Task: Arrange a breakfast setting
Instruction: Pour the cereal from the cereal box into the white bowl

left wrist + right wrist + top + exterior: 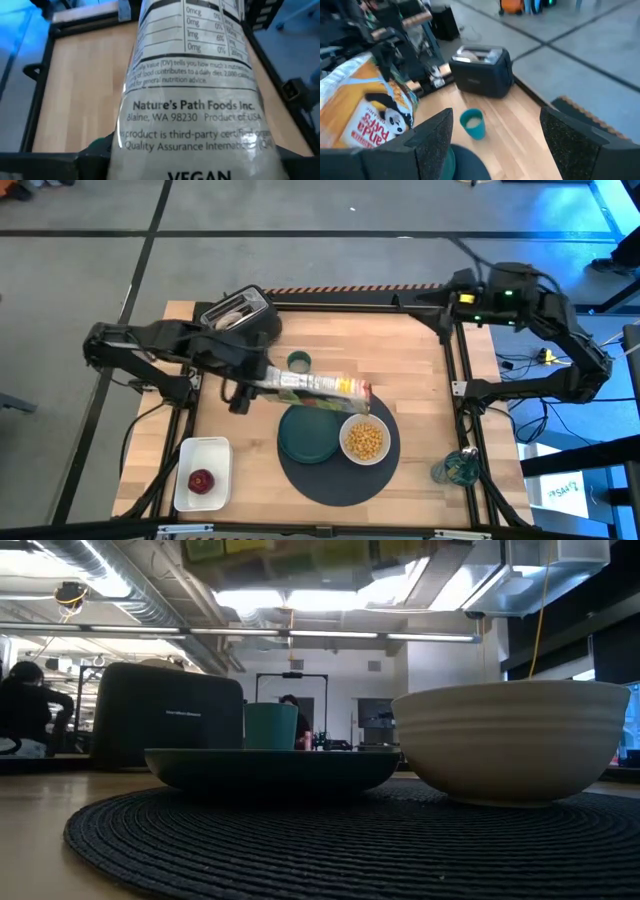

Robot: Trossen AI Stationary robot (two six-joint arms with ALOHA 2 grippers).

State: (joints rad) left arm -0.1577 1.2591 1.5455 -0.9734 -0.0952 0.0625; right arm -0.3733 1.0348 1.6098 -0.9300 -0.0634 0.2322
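On the dark round mat [335, 470], the teal plate [306, 434] sits left, touching the white bowl [364, 440] of yellow cereal [364, 439].

**Table layout, seen from above**

On the mat [335, 470], lower centre, plate [307, 435] lies left of bowl [364, 440]. Cup [298, 362] and toaster [238, 311] sit above. Tray [201, 473], lower left, holds what seems a fruit [201, 481].

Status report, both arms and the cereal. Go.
Left gripper shut on cereal bag, bag tipped over white bowl. Right gripper open, moving above the table's far right corner. Bowl holds yellow cereal. Nothing blocking.
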